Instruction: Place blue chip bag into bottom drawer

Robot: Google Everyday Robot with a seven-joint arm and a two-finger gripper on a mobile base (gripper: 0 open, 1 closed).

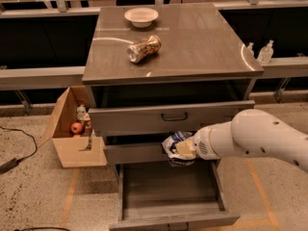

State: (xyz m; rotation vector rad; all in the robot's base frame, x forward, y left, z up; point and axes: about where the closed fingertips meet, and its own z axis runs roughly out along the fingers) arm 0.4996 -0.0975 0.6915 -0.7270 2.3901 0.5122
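The blue chip bag [176, 148], crumpled dark blue and white foil, is held at the end of my white arm in front of the middle drawer's panel. My gripper [185, 149] is shut on the bag, its fingers mostly hidden by the bag and the wrist. The bag hangs just above the back part of the bottom drawer [168, 220], which is pulled out wide; its grey tray is bare.
A gold-brown can [143, 48] lies on its side on the grey countertop [202, 47], with a white bowl [141, 17] behind it. The top drawer [144, 119] stands slightly out. An open cardboard box [72, 148] with items sits on the floor to the left.
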